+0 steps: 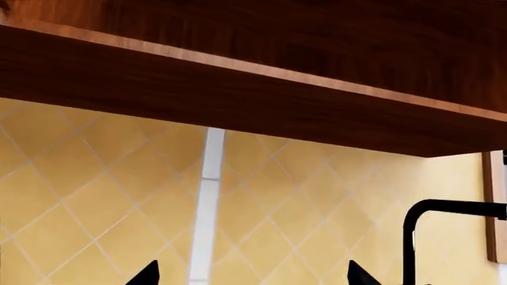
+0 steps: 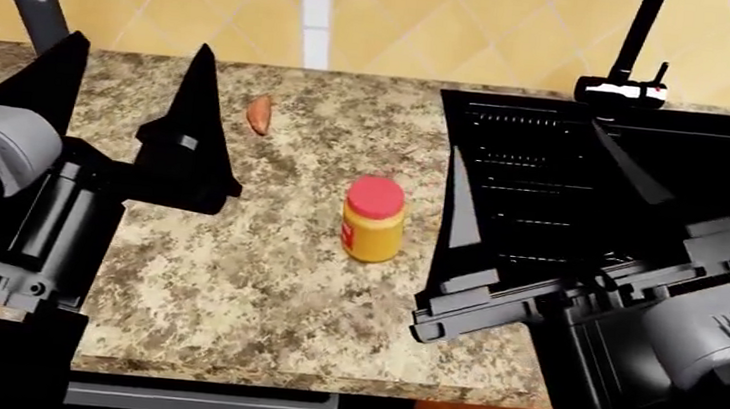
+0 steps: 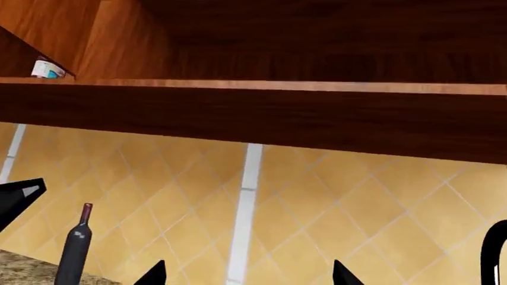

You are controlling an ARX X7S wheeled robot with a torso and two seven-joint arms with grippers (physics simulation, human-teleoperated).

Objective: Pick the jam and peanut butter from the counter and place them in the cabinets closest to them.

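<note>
Standing upright on the speckled granite counter, the yellow-tan peanut butter jar with red lid sits between both wide-open, empty grippers, left and right. The black sink basin is partly hidden behind the right gripper.

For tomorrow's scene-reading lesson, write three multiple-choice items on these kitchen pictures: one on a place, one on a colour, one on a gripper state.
1. Where does the small yellow-tan peanut butter jar stand?
A. on the speckled granite counter
B. in the black sink
C. on a cabinet shelf

2. What colour is the jar's wide lid?
A. black
B. red
C. white

3. How is the left gripper?
A. shut on the jar
B. shut on the bottle
C. open and empty

Answers: 1 A, the jar stands upright on the granite beside the sink; 2 B, its lid is red; 3 C, the fingers stand apart with nothing between them.
</note>
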